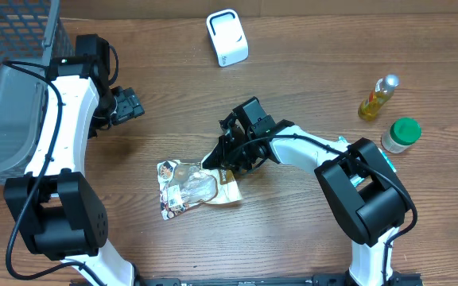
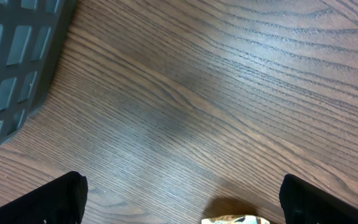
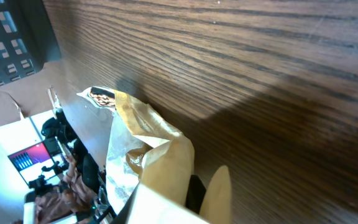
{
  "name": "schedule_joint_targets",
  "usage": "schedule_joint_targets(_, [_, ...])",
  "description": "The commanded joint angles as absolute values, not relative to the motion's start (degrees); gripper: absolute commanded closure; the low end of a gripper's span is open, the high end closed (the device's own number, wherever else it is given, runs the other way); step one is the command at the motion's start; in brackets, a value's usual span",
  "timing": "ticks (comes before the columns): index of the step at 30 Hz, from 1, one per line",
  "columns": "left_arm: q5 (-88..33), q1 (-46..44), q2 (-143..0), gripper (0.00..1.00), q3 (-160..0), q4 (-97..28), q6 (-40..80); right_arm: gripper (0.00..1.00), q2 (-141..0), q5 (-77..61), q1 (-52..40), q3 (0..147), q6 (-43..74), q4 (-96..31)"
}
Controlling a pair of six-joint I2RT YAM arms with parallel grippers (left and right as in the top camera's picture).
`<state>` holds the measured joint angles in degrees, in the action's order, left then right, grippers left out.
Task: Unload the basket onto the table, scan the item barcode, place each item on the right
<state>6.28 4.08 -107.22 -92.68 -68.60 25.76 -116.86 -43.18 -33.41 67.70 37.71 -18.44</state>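
Note:
The item is a crinkled snack packet (image 1: 191, 187) printed in cream and brown, lying on the wooden table in the middle of the overhead view. My right gripper (image 1: 218, 160) is shut on its upper right corner. In the right wrist view the packet (image 3: 143, 146) fills the lower left, pinched in my gripper (image 3: 194, 198). No barcode shows. A white scanner (image 1: 227, 37) stands at the back centre. My left gripper (image 1: 127, 106) is open and empty, apart from the packet at upper left. In its wrist view the fingers (image 2: 61, 200) stand wide, and the packet's tip (image 2: 235, 219) peeks in at the bottom edge.
A grey mesh basket (image 1: 6, 79) stands at the far left, its wall close to my left gripper (image 2: 11, 62). On the right of the table are a yellow oil bottle (image 1: 378, 97) and a green-lidded jar (image 1: 401, 135).

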Motion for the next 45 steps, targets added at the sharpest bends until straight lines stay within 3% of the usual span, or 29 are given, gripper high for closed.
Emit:
schedule_joint_targets(1, [6.81,4.10,-107.68,0.00,-93.95,-68.55,25.93,0.96,-117.78,-43.64,-33.36,67.53,37.50,-17.56])
schedule_joint_targets(6, [6.79,4.10,-107.68,0.00,-93.95,-68.55,25.93,0.96,-117.05,-44.38,-33.19,68.58,37.17,-15.53])
schedule_joint_targets(20, [6.79,4.10,-107.68,0.00,-93.95,-68.53,25.93,0.96,-101.89,-45.45,-27.51,78.35,20.36,-20.53])
schedule_joint_targets(25, [6.79,4.10,-107.68,0.00,-93.95,-68.53,25.93,0.97,-98.72,-33.80,-26.96,85.21,14.39,-29.34])
schedule_joint_targets(32, [6.79,4.10,-107.68,0.00,-93.95,-68.55,25.93,0.96,-98.78,-11.07,-26.94,106.43,2.96,-45.25])
schedule_joint_targets(36, [6.79,4.10,-107.68,0.00,-93.95,-68.53,25.93,0.96,-98.80,0.12,-27.05,110.59,-4.16,-43.16])
schedule_joint_targets(45, [6.79,4.10,-107.68,0.00,-93.95,-68.55,25.93,0.96,-105.62,9.17,-27.75,110.54,-18.41,-32.86])
